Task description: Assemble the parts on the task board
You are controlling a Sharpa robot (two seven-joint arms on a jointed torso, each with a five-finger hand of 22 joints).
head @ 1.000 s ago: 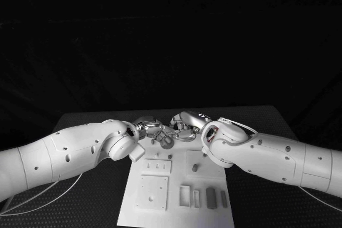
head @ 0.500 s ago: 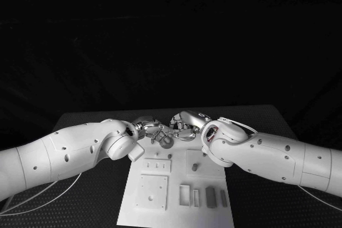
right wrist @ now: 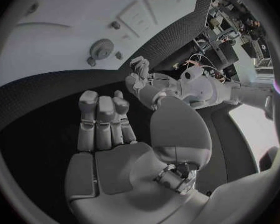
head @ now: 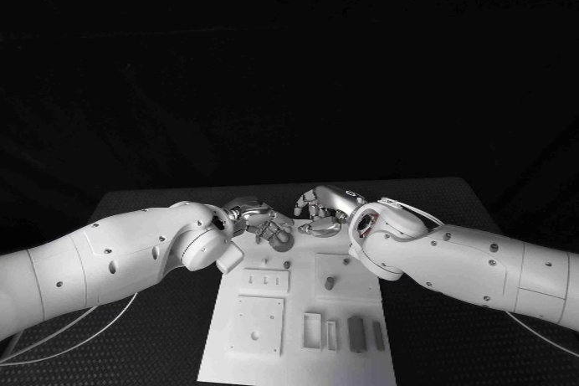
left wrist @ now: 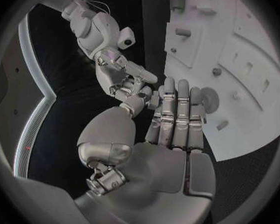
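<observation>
Right hand (head: 324, 212) still above white task board (head: 302, 336)

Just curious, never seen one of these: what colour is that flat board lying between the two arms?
White. The task board shows best in the head view.

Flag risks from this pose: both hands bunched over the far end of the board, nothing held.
1. The left hand and right hand sit very close together; closing in further could make them collide.
2. A round gear-like part lies on the task board near the left hand's fingertips; a careless sweep might knock it away.
</observation>
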